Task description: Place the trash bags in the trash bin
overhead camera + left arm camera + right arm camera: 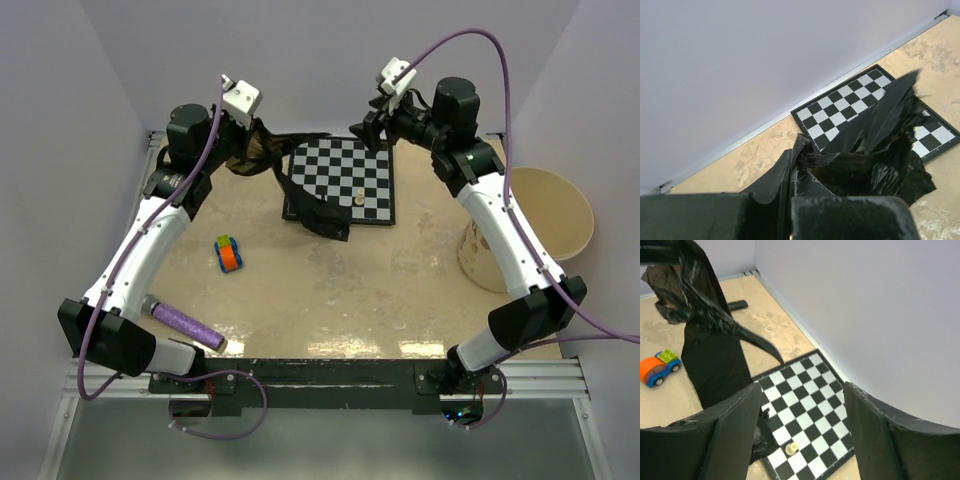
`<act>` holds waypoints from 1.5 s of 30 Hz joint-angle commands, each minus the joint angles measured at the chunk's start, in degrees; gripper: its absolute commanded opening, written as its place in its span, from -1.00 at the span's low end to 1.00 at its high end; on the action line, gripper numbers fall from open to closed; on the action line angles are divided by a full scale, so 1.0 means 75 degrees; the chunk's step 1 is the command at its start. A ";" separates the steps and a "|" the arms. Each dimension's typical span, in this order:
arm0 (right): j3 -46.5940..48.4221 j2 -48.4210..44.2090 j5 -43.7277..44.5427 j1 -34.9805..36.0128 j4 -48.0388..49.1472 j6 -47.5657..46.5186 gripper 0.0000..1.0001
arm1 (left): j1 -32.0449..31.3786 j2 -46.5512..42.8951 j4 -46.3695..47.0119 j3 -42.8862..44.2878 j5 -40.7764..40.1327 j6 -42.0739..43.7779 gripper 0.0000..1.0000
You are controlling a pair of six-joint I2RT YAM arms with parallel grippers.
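Observation:
A wrinkly black trash bag hangs from my left gripper, which is shut on its top edge; its lower end rests on the left side of the chessboard. In the left wrist view the jaws pinch the film and the bag bunches beyond them. My right gripper is open over the board's far edge, a little right of the bag, with nothing between its fingers. The bag hangs to its left. A short black roll lies by the back wall. The cream trash bin stands far right, partly behind the right arm.
A pale chess piece stands on the board, also seen in the right wrist view. An orange, blue and green toy car sits left of centre. A purple textured roll lies near the left arm's base. Walls close off the back and sides.

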 commanded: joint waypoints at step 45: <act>0.1641 0.2665 -0.0197 0.2056 0.1517 0.3501 -1.00 | -0.0008 -0.0468 0.0810 0.0768 0.0129 -0.0557 0.22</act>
